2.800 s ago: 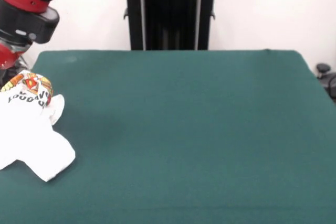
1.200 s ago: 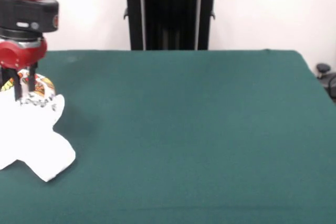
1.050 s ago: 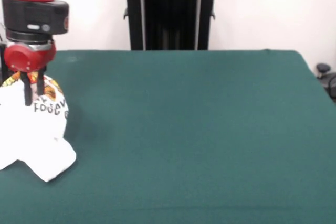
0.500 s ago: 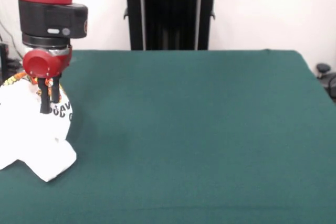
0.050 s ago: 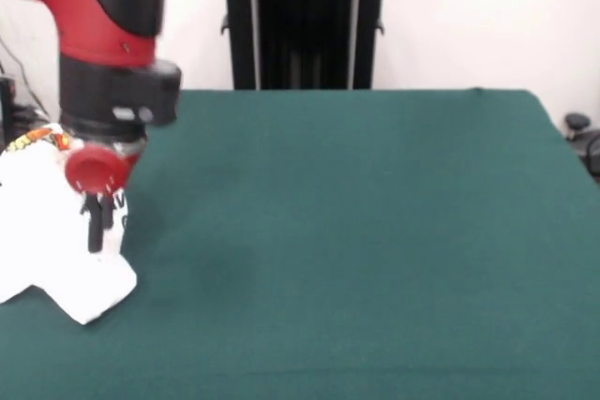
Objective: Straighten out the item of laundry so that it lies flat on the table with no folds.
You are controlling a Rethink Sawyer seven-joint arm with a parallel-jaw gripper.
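The item of laundry (image 5: 47, 231) is a white garment bunched in folds at the left edge of the dark green table (image 5: 356, 231). A strip of its red and yellow print (image 5: 37, 138) shows at the top, and a bit of black lettering (image 5: 119, 200) peeks out beside the gripper. My gripper (image 5: 98, 239) comes down from the red and black arm onto the garment's right side. Its two black fingers (image 5: 94, 231) are apart, in front of the white cloth. The garment's left part runs out of the picture.
The table's right edge lies near a small black object (image 5: 577, 124) off the table. The garment's lower corner (image 5: 89, 311) lies some way back from the front edge.
The arm has swung right and lower over the garment. The fingers, still apart, have come down with the gripper in front of the printed fold, so most of the lettering is now hidden.
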